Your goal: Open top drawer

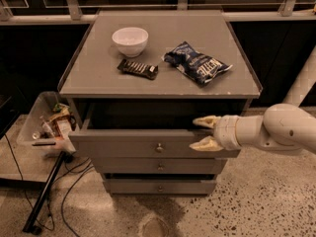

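A grey three-drawer cabinet is seen from above and in front, standing on a speckled floor. The top drawer [123, 144] stands partway out from the cabinet, its wide front panel forward of the two lower drawer fronts [160, 166], with a dark gap behind it under the cabinet's surface [98, 75]. A small round knob [159, 146] sits at the panel's centre. A white robot arm [276, 127] reaches in from the right edge, roughly level and pointing left, ending in the gripper [206, 132] at the right part of the drawer front. Its two pale fingers [207, 121] are spread apart, one above the other: the upper one lies over the drawer's opening, the lower one in front of the panel, with the panel's top edge between them. They look released rather than clamped. On the surface rest a white bowl [130, 41], a dark wrapped bar [138, 68] just in front of it, and a blue snack bag [197, 63] to the right. A clear bin [34, 127] of clutter sits on the floor at the left.
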Robot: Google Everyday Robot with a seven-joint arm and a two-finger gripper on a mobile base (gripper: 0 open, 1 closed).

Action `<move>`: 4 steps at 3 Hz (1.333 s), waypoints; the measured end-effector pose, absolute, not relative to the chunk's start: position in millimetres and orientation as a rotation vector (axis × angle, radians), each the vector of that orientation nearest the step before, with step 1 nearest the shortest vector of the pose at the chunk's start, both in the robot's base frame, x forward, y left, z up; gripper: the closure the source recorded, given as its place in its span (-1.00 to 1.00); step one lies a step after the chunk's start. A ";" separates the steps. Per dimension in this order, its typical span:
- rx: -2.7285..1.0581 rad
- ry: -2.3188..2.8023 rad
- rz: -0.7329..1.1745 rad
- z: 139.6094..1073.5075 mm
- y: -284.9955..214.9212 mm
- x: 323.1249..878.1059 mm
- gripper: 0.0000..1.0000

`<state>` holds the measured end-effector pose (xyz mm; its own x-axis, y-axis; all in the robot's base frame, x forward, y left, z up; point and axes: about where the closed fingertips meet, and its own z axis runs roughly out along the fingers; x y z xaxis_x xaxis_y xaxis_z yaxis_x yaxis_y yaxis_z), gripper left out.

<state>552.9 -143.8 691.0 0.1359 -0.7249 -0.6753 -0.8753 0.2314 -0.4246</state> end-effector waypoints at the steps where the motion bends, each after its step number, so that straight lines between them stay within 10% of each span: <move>1: -1.522 1.620 0.205 694.2 -146.3 556.0 -1.00; 4: -1.549 1.612 0.242 680.7 -125.8 539.1 -1.00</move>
